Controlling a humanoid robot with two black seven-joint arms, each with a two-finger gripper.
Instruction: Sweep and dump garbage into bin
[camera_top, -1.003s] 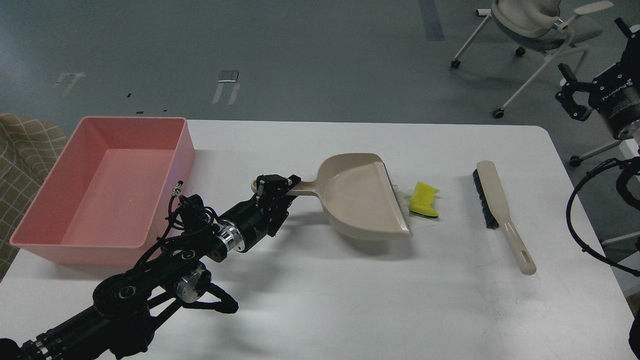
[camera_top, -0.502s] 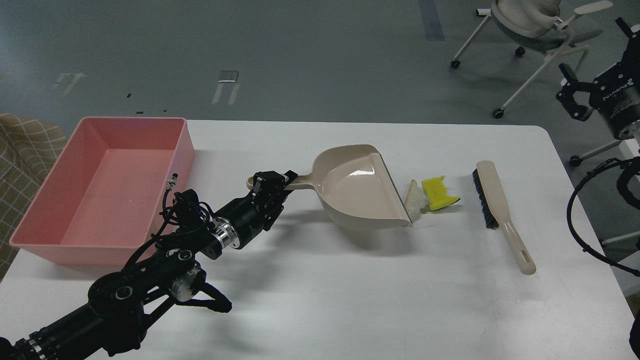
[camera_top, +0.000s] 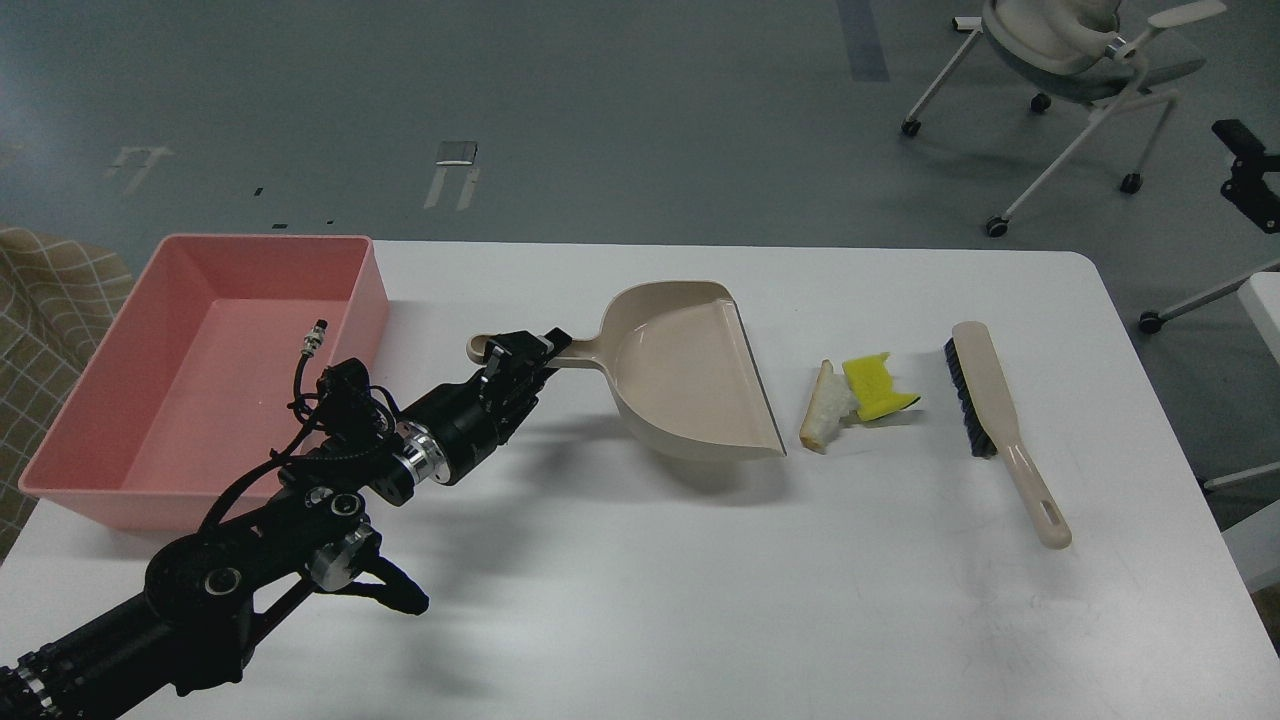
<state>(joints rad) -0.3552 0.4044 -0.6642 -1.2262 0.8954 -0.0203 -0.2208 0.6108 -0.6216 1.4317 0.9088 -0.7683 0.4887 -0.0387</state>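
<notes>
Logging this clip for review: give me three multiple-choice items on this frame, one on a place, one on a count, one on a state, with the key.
1. Where does the brush lie?
A. in the pink bin
B. on the table, right of the scraps
C. inside the dustpan

2. How many garbage scraps lie on the table?
A. two
B. four
C. none

3. What is the left gripper doing?
A. hanging open
B. gripping the brush
C. gripping the dustpan handle

Key: 1 B, it lies beyond the yellow sponge chunk. 2 A, the chunk and the off-white stick piece. 3 C, it is closed on the dustpan handle; the pink bin is empty.

right tool (camera_top: 1250, 185) cut off by frame edge, grip unclear.
</notes>
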